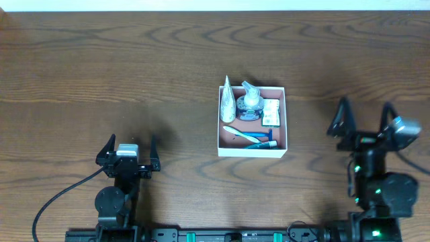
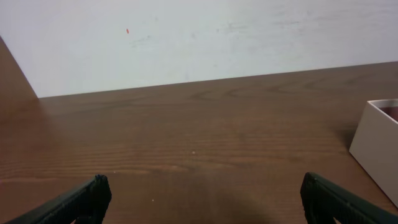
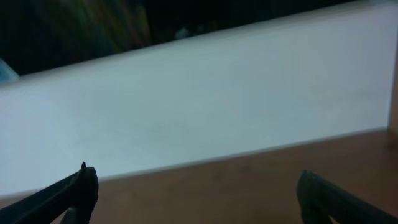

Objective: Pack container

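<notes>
Packing looks finished to me: the container sits mid-surface holding a tube, pump bottle and toothbrush, I see nothing left outside it, and my left jaws and right jaws stand wide open, empty.

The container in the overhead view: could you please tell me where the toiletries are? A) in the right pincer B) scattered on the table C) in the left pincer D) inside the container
D: the tube, bottle and toothbrush all lie inside the container.
</notes>
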Available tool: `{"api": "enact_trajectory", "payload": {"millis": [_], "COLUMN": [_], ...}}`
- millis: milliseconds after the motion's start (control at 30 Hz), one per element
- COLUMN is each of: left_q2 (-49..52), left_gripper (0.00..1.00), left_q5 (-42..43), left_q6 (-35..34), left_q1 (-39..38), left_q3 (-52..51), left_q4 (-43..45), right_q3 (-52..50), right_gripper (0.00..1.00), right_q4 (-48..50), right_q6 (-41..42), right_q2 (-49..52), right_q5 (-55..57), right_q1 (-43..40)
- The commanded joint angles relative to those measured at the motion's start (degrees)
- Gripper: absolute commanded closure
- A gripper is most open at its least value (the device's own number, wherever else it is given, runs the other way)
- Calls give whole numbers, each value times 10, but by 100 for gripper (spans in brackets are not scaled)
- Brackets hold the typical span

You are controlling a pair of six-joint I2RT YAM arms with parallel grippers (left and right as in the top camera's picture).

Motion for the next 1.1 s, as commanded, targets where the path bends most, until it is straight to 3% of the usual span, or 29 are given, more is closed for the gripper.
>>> {"api": "enact_trajectory", "payload": {"millis": [0, 367, 767, 1067], "left_q2": [-3, -3, -3, -3], "left_gripper": [2, 2, 2, 2], "left_q5": [2, 2, 2, 2], "left_q6": [-3, -3, -3, -3], "left_q1": [3, 3, 3, 3], "left_q3": [-8, -8, -8, -8], "left_q4": [-22, -22, -22, -22], "right_q3": [-81, -204, -204, -204], "right_gripper": [1, 1, 1, 1], "right_q4": [17, 16, -113, -112], "right_q6": [-2, 23, 21, 10], "right_q2": [-51, -112, -189, -211], "right_q5": [-13, -7, 9, 9], "right_q1": [-5, -5, -5, -5]}}
